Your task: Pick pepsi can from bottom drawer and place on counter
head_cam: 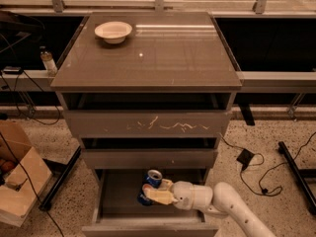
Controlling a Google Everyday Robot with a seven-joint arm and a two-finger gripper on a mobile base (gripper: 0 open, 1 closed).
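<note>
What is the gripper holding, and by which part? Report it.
The gripper, lifted above the grey-brown bottom drawer, clamps the small dark-blue pepsi can by the middle of its side wall.

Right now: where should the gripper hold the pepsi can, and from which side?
Take the pepsi can across the middle of its round side wall, coming from the front right, as the gripper does above the bottom drawer. The can looks tilted, silver top up, and is held out in front of the middle drawer, with open space above it.
</note>
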